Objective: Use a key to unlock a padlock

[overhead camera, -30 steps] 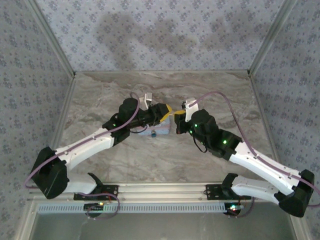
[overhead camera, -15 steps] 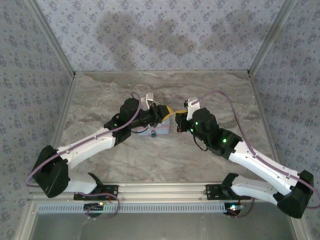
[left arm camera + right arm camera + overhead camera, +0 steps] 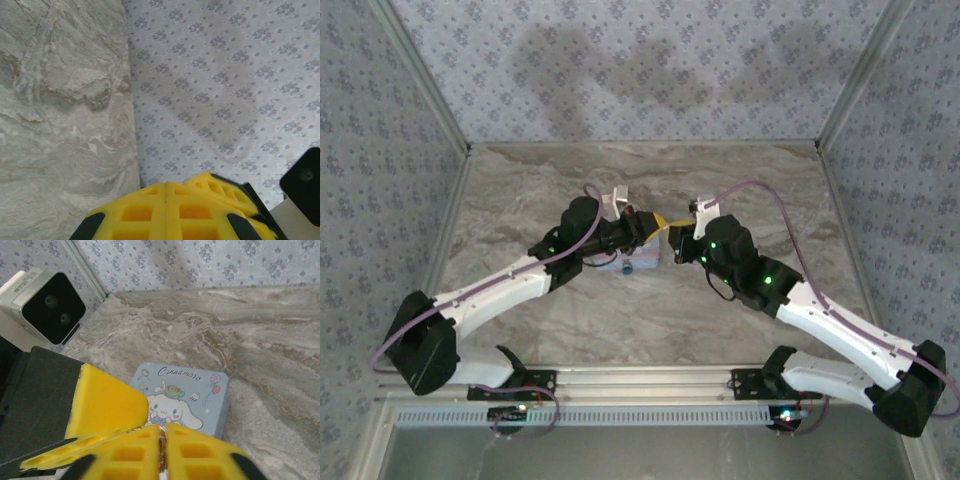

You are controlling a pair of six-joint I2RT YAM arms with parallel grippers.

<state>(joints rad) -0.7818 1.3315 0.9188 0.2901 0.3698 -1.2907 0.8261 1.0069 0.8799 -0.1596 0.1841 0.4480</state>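
Both grippers meet above a light-blue tin (image 3: 638,260) with a white cartoon figure (image 3: 186,399). At the tin's near edge sits a tiny dark-blue speck, which looks like the padlock (image 3: 627,267), too small to be sure. My right gripper (image 3: 163,440) is slightly open and opening around a thin metal piece seen edge-on, apparently the key (image 3: 162,452). My left gripper (image 3: 166,197) is shut, pads pressed flat together, and whether it holds anything is hidden. The left finger (image 3: 107,400) touches the right fingers from the left. In the top view the left gripper (image 3: 650,224) and right gripper (image 3: 671,240) almost touch.
The marble table (image 3: 740,185) is walled by patterned panels at the back (image 3: 640,70) and at both sides. The left wrist's camera (image 3: 47,307) hangs close to the right gripper. The right arm's purple cable (image 3: 770,200) arcs over the table's right half.
The right gripper has crept slightly left, closer against the left gripper. The left arm and the tin have stayed in place.
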